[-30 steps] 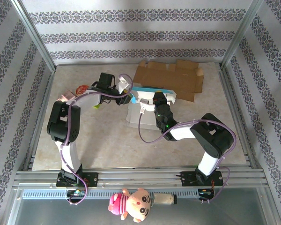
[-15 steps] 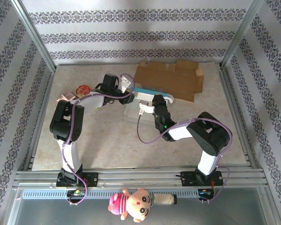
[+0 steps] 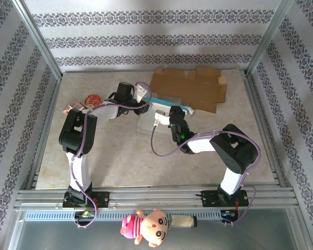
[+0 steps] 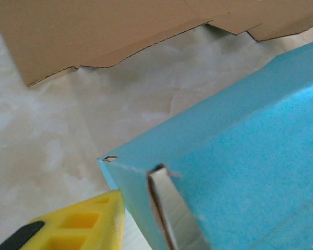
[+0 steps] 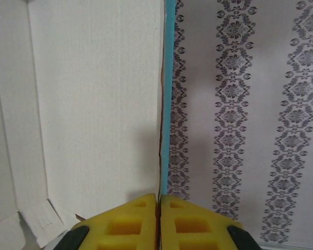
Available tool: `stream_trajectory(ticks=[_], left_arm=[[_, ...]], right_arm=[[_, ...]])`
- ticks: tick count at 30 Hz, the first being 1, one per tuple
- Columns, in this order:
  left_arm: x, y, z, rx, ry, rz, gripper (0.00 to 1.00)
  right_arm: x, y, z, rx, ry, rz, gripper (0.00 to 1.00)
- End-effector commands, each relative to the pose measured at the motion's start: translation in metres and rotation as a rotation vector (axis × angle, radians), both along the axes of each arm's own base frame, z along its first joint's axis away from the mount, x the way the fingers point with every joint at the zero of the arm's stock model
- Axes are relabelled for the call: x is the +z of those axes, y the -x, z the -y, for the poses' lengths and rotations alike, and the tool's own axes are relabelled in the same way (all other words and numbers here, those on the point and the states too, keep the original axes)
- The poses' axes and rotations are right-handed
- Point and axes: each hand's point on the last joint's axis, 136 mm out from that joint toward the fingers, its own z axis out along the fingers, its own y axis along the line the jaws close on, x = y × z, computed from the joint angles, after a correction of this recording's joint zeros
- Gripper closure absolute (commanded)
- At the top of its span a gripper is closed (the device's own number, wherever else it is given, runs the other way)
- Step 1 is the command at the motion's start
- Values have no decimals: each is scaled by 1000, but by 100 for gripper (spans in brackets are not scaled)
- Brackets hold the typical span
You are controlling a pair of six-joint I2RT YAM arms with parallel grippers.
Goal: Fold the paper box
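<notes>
Seeing the paper box (image 3: 164, 112) sitting mid-tabletop (image 3: 120, 161), blue outside, white inside, partly erected, just in front of a flat brown cardboard sheet (image 3: 190, 87). Pinching one upright wall of it with the right gripper (image 5: 159, 200): jaws clenched flat on the panel's edge, white inner face to one side, blue skin to the other, patterned wallpaper (image 5: 240, 104) behind. Hanging the left gripper (image 3: 144, 96) at the box's far-left corner; catching one yellow finger (image 4: 78, 224) in its wrist view, just beside that blue corner, touching or apart not being clear. Holding those jaws partly open. Noting a slit with a white tab poking through at the same corner. Spotting a small round red item (image 3: 92, 99) lying near the tabletop's left edge, well apart from the box, and a plush doll (image 3: 146, 226) lying by the rail below the arm bases.
</notes>
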Motion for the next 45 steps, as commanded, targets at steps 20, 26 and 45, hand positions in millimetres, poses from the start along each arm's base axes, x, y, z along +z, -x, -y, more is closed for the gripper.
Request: stream_trajectory(ticks=[20, 26, 45], left_arm=[[11, -18, 22, 4, 72, 22, 85], [7, -15, 25, -9, 63, 10, 88], [1, 19, 44, -167, -93, -92, 93]], right_arm=[[40, 72, -30, 191, -540, -584, 14], [102, 87, -34, 219, -987, -768, 3], [27, 5, 5, -376, -1565, -1363, 21]])
